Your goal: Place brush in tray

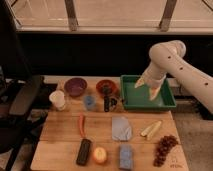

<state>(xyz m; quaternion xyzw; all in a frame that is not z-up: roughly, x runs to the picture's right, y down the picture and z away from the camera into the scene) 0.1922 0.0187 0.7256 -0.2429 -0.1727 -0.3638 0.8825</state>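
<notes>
The gripper (pixel 146 87) hangs over the green tray (pixel 150 106), its two pale fingers (pixel 154 91) spread apart with nothing between them that I can see. The brush (pixel 106 104) is not in the tray. It sits out on the wooden table (pixel 65 135), left of the tray's near corner, between the blue cup (pixel 89 102) and a small round grey thing (pixel 114 102), just in front of the red bowl (pixel 106 87). That crowding is the worry. To my eye, a slim brush hemmed in like this leaves little room for the fingers, so a slightly off descent could knock the cup or close on the grey piece instead. The arm could also clip the tray's left wall on its way across.
</notes>
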